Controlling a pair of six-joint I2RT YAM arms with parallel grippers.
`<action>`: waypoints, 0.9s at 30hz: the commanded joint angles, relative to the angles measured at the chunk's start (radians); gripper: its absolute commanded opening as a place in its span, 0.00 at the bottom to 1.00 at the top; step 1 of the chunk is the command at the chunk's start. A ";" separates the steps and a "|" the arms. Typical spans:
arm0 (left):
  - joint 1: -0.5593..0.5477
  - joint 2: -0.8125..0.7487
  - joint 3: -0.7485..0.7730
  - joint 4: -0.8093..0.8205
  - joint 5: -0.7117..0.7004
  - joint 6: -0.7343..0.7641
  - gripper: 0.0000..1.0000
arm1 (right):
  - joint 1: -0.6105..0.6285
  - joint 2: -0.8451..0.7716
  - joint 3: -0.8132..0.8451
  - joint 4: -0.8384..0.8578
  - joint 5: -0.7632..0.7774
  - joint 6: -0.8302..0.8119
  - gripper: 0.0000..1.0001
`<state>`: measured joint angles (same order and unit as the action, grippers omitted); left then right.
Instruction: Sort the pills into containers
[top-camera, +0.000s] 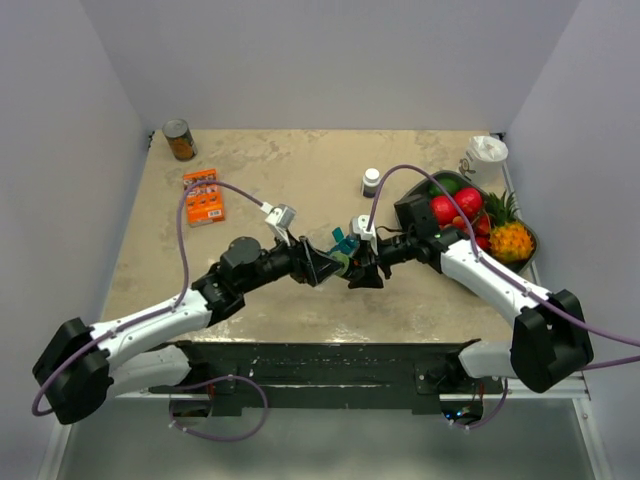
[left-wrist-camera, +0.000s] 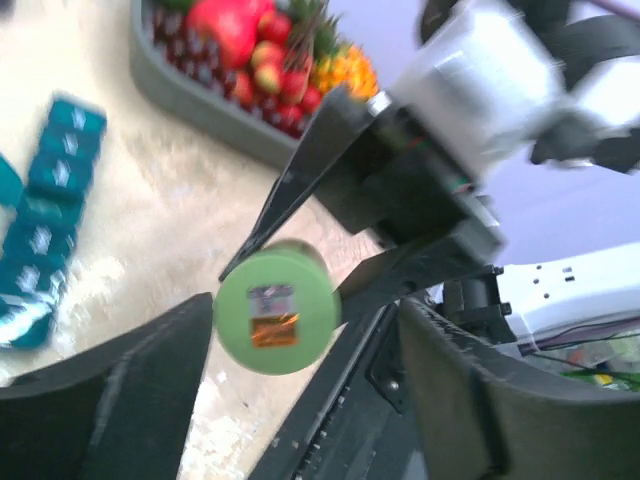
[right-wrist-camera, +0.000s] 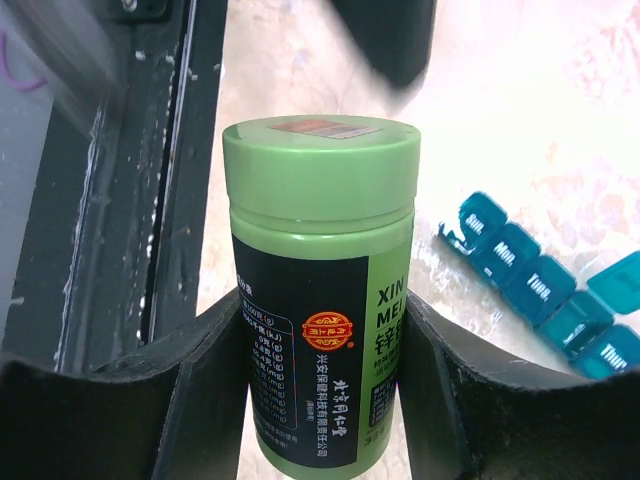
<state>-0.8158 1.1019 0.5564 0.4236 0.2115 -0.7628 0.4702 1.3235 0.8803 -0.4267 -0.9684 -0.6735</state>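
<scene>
The right pincer was closed on the body of a green pill bottle, holding it off the counter with the cap pointed toward the other arm. That probably served to steady the bottle while the cap, not yet off, was worked loose. The left pincer stood open with a finger on either side of the cap and held nothing. One finger was close to the cap and the other clearly apart from it.

The containers, a teal strip of day-marked compartments, lay on the counter just beside the two pincers. At least one lid seemed raised, likely ready to receive pills.

The counter was a mottled beige slab enclosed by plain white walls. A grey fruit tray sat at its right side, with a small white bottle near it. A tin can and an orange box lay well apart on the left.
</scene>
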 joint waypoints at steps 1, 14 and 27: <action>0.021 -0.179 0.007 -0.020 -0.055 0.172 0.86 | -0.004 -0.013 0.031 -0.075 -0.021 -0.078 0.00; 0.027 -0.471 -0.119 -0.161 0.075 0.698 0.99 | -0.005 -0.018 0.036 -0.152 -0.026 -0.181 0.00; 0.015 -0.211 -0.069 -0.017 0.391 0.916 0.86 | -0.005 -0.040 0.002 -0.178 -0.056 -0.279 0.00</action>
<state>-0.7925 0.8265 0.4431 0.2863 0.4946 0.0612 0.4694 1.3205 0.8799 -0.5957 -0.9695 -0.9028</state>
